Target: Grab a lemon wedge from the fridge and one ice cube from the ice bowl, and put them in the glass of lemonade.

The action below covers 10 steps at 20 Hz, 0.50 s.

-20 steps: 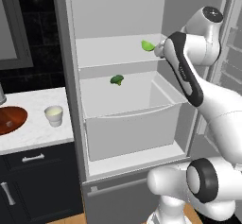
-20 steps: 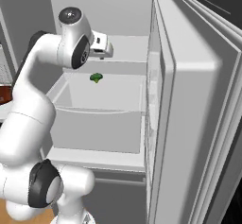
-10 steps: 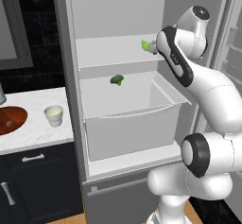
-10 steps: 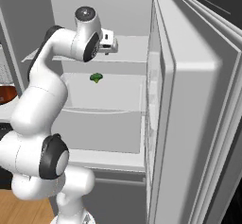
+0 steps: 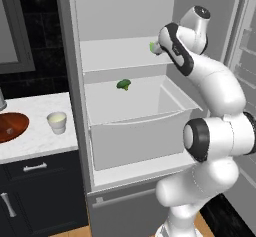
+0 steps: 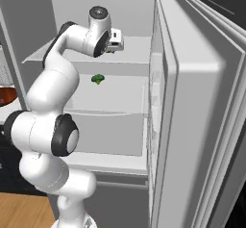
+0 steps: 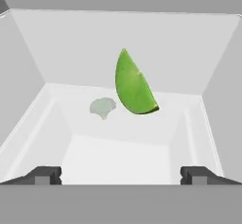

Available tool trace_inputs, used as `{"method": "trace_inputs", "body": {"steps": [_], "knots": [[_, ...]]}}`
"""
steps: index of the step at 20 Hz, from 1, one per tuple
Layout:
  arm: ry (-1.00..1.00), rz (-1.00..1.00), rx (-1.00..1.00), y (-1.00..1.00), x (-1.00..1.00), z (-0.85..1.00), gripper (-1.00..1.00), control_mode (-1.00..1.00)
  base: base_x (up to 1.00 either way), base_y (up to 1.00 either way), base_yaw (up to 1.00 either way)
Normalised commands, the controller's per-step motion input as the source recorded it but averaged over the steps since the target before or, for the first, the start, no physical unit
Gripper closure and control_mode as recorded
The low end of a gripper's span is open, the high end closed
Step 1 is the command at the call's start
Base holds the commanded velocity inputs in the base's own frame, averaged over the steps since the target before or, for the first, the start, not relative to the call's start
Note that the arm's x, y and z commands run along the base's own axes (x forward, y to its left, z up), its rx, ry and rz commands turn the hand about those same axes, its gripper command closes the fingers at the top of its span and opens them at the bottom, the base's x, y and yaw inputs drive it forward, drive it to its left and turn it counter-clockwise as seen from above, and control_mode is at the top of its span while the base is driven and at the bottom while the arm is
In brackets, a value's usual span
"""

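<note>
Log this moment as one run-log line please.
stage: reaching for lemon wedge | gripper: open, empty, short of wedge | fridge: open | glass of lemonade: on counter beside ice bowl

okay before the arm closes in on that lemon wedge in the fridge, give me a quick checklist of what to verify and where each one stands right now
1. Fridge door open: ok.
2. Gripper open, nothing between the fingers: ok.
3. Lemon wedge ahead of the gripper and roughly centred between the fingertips in the hand view: ok.
4. Wedge on the upper shelf, apart from the broccoli piece lower down: ok.
5. Fingers already around the wedge: not ok, it lies ahead of them.
6. Glass of lemonade upright on the counter beside the ice bowl: ok.
</note>
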Motion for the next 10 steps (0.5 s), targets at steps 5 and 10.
{"method": "trace_inputs", "body": {"steps": [5, 10], "knots": [[0.01, 0.05, 0.00, 0.00, 0.60, -0.17, -1.00, -1.00, 0.00, 0.00, 0.00], [0.00, 0.05, 0.00, 0.00, 0.57, -0.11, -1.00, -1.00, 0.00, 0.00, 0.00]]}}
